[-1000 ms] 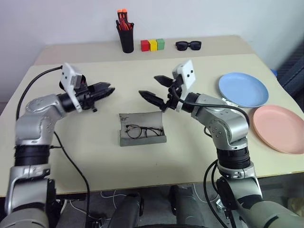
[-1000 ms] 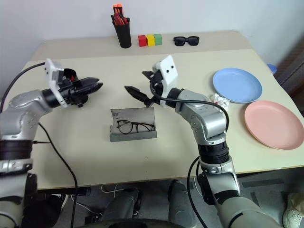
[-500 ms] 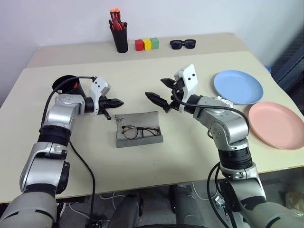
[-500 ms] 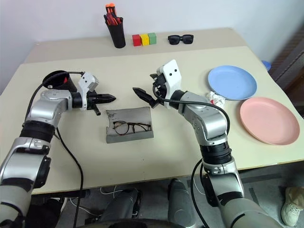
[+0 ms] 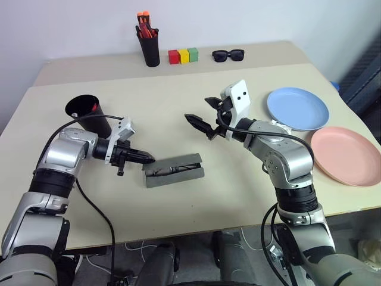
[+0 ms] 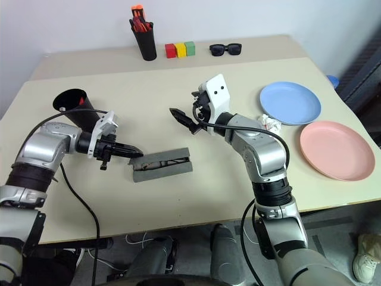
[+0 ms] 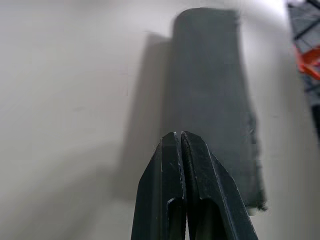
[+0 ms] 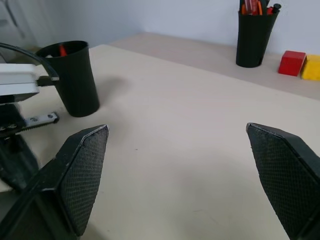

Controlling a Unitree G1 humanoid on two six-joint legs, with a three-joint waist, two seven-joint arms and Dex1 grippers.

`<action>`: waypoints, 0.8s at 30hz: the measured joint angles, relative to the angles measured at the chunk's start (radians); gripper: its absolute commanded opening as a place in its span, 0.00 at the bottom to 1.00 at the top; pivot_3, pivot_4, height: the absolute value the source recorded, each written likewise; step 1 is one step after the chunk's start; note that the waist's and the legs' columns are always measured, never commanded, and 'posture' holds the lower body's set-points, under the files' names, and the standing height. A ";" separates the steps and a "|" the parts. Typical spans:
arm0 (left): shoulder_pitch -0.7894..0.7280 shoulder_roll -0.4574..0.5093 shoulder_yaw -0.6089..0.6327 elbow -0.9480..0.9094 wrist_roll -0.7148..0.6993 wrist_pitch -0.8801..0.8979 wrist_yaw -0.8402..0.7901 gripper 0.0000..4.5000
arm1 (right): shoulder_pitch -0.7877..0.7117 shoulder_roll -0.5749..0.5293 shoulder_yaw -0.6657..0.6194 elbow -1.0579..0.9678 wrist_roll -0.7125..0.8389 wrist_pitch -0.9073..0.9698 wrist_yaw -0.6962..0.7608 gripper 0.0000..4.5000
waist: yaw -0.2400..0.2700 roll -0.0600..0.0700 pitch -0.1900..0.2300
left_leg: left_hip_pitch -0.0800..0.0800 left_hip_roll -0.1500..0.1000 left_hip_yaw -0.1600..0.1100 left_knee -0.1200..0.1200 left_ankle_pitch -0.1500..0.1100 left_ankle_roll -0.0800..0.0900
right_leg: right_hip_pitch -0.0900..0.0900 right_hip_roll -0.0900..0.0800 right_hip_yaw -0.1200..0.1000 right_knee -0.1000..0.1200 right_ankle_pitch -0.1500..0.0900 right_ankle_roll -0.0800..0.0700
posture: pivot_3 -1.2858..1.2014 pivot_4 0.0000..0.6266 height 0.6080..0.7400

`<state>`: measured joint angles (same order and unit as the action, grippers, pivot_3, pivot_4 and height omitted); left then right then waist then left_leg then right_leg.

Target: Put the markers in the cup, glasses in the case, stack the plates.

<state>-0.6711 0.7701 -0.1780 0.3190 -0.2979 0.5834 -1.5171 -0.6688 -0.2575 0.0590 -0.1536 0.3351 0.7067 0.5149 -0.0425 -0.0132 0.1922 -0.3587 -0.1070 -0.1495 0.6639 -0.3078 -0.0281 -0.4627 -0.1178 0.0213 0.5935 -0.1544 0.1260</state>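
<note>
Both plates [image 5: 297, 108] lie apart near the table's [image 5: 238, 196] right edge.

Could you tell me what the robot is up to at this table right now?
It is tidying the table. The left gripper, shut, sits at the end of the grey glasses case, whose lid looks nearly closed. The right gripper hangs open above the table. A red tip shows in the black cup. The blue plate and pink plate lie side by side, unstacked.

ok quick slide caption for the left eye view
Left gripper, shut, at the nearly closed glasses case; right gripper open above.
</note>
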 measured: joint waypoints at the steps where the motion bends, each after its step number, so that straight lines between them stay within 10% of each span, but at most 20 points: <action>1: 0.013 0.011 0.001 -0.028 -0.007 0.002 -0.007 0.01 | 0.000 -0.001 0.000 0.000 -0.001 0.000 -0.001 1.00 | 0.000 0.000 0.000 | 0.000 0.000 0.000 0.000 0.000 0.000 | 0.000 0.000 0.000 0.000 0.000 0.000 | 0.52 0.24 1.00; 18: 0.179 0.003 0.091 -0.287 -0.135 0.100 0.155 0.01 | -0.007 -0.046 -0.015 0.052 -0.037 -0.060 -0.016 1.00 | 0.002 0.000 0.000 | 0.002 0.000 0.003 0.000 0.000 0.001 | 0.000 0.000 0.002 -0.001 0.000 0.000 | 0.52 0.24 1.00; 24: 0.043 -0.148 0.280 -0.230 -0.244 0.028 0.301 0.54 | -0.008 -0.117 -0.108 0.059 -0.034 -0.066 -0.037 1.00 | 0.026 0.000 0.000 | 0.001 0.000 0.003 0.001 0.000 0.000 | 0.000 -0.001 0.002 -0.002 0.000 0.000 | 0.52 0.24 1.00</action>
<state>-0.6279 0.6220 0.1023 0.0894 -0.5419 0.6112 -1.2161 -0.6769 -0.3748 -0.0493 -0.0951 0.3013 0.6411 0.4775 -0.0169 -0.0136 0.1924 -0.3572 -0.1071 -0.1463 0.6653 -0.3078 -0.0281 -0.4624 -0.1185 0.0234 0.5920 -0.1541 0.1258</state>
